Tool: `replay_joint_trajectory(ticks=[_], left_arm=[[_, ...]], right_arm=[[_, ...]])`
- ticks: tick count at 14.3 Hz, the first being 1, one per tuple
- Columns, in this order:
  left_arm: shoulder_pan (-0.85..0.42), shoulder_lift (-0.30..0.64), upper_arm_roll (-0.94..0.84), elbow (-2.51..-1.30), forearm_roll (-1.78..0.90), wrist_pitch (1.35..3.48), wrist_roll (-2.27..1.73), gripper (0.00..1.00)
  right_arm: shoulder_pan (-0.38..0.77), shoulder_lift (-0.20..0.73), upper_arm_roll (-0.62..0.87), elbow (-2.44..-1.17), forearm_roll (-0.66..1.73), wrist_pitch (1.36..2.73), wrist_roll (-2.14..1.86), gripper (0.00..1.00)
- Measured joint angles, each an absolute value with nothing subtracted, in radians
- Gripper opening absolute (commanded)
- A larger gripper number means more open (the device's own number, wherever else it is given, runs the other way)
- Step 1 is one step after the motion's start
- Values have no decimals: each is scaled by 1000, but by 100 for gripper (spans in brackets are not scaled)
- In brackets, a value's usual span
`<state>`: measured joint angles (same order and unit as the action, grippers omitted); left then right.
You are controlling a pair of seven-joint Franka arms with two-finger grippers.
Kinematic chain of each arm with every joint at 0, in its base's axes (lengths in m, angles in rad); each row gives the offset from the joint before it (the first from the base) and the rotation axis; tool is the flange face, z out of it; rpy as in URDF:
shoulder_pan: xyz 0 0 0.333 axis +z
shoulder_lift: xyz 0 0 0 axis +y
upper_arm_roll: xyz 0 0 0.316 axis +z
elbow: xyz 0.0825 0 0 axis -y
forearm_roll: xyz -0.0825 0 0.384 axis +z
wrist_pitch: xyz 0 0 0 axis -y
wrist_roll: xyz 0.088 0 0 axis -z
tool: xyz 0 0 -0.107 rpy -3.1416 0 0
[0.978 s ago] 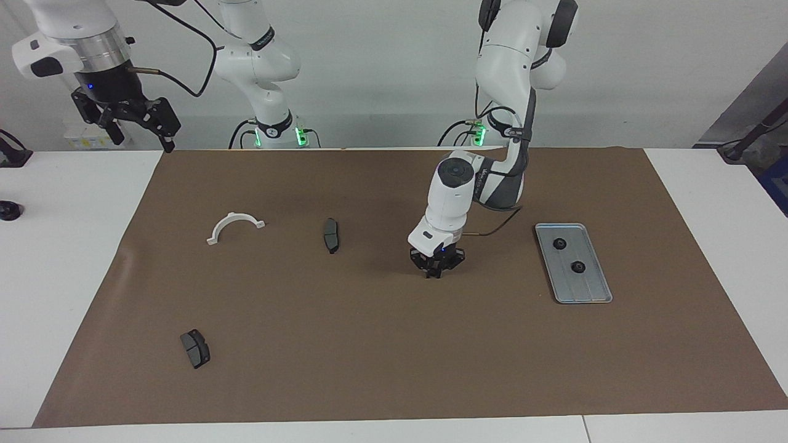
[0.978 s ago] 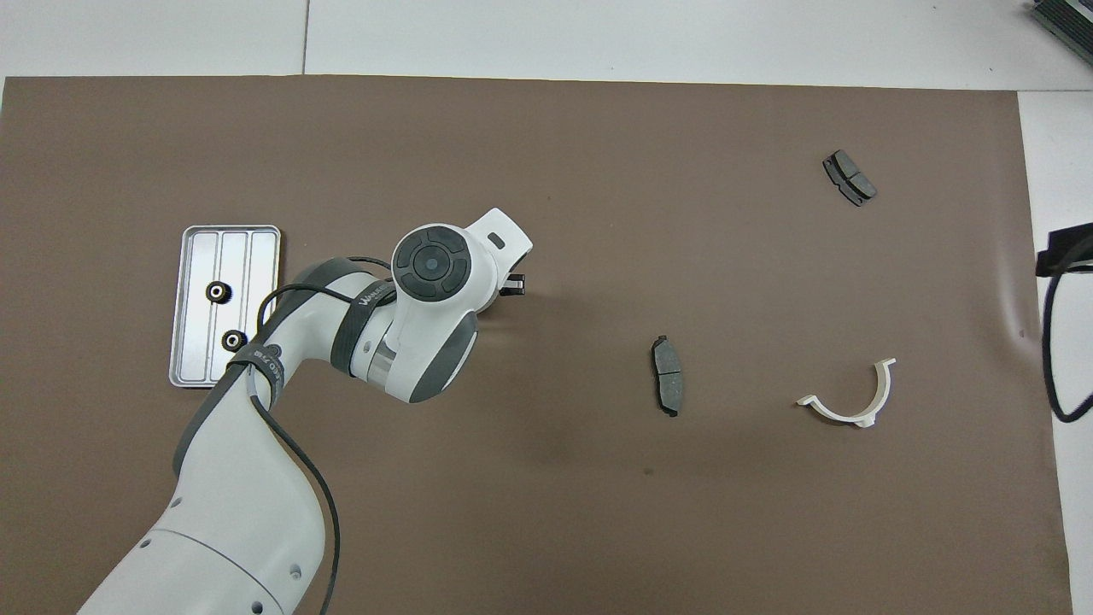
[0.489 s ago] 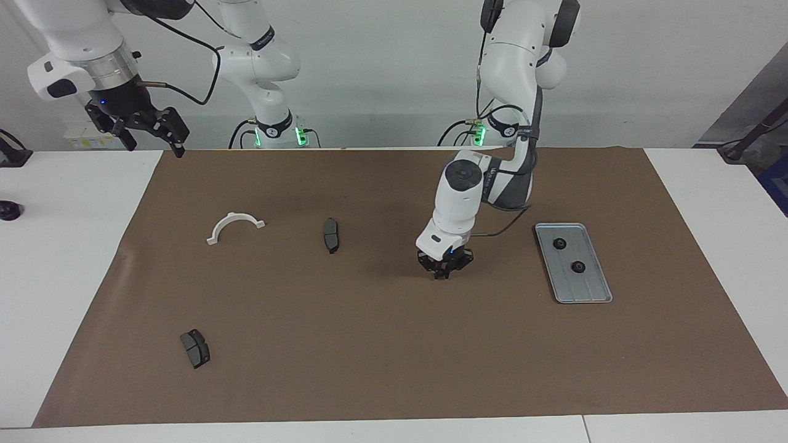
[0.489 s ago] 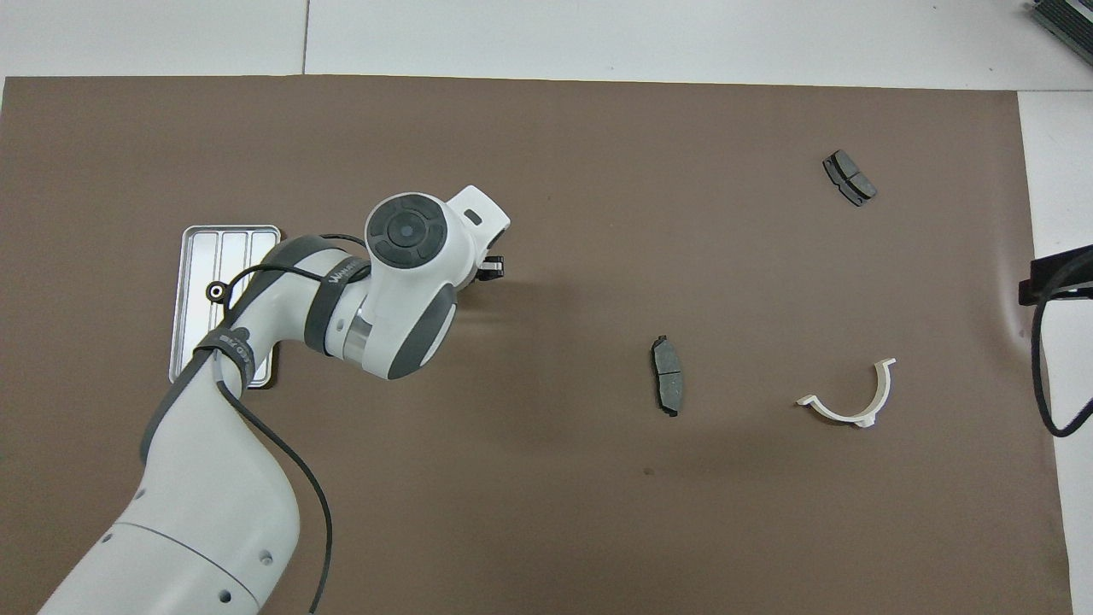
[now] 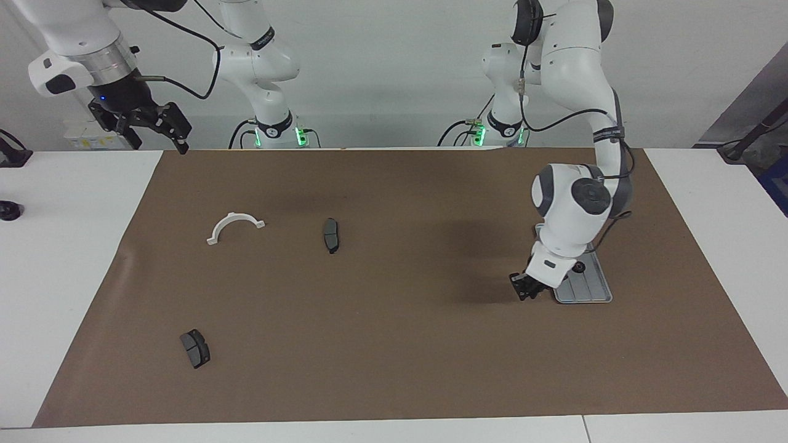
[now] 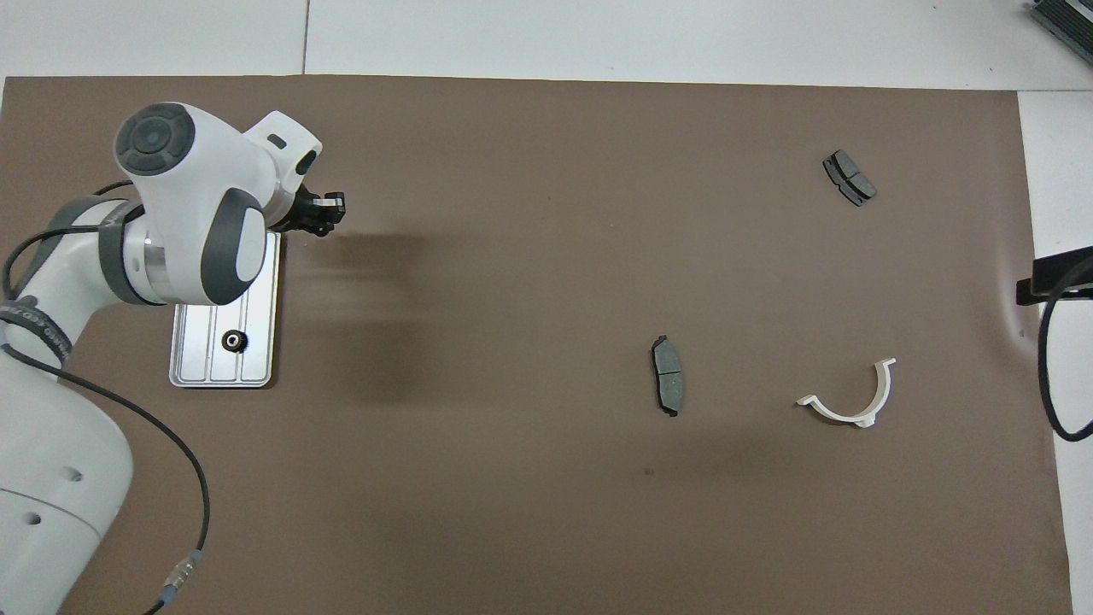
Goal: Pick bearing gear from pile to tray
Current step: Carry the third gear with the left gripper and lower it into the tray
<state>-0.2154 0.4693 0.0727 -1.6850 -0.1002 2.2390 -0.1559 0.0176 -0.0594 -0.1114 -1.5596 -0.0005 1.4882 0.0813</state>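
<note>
The silver tray [image 5: 590, 290] [image 6: 198, 359] lies on the brown mat toward the left arm's end. Two black bearing gears sit in it, one hidden; the left arm covers much of the rest of the tray. My left gripper [image 5: 526, 288] [image 6: 329, 209] is shut and hangs low over the mat, right beside the tray's edge. Whether a gear sits between its fingertips I cannot make out. The pile is a loose scatter: a white half-ring bracket [image 5: 234, 224] [image 6: 850, 401] and two dark brake pads [image 5: 331, 235] [image 5: 195, 348]. My right gripper [image 5: 157, 136] waits open, high over the mat's corner near its base.
The two brake pads [image 6: 668, 386] [image 6: 849, 177] lie well apart, one mid-mat, one near the mat's edge farthest from the robots. A small black knob [image 5: 8, 210] sits on the white table at the right arm's end. White table borders the mat on three sides.
The left arm has swung from mid-mat toward the tray, its gripper staying shut. It now covers one of the two gears seen in the tray. The right gripper shifted slightly.
</note>
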Motion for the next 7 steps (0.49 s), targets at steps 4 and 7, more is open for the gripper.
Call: replay_joint_trajectory(ticks=[4, 7], left_arm=[[-96, 469, 72, -1687, -104, 2146, 48, 0], [-60, 464, 72, -1718, -104, 2121, 126, 79]], right_arm=[[19, -59, -111, -1560, -8, 1488, 81, 100], [21, -59, -107, -1560, -12, 1494, 81, 100]])
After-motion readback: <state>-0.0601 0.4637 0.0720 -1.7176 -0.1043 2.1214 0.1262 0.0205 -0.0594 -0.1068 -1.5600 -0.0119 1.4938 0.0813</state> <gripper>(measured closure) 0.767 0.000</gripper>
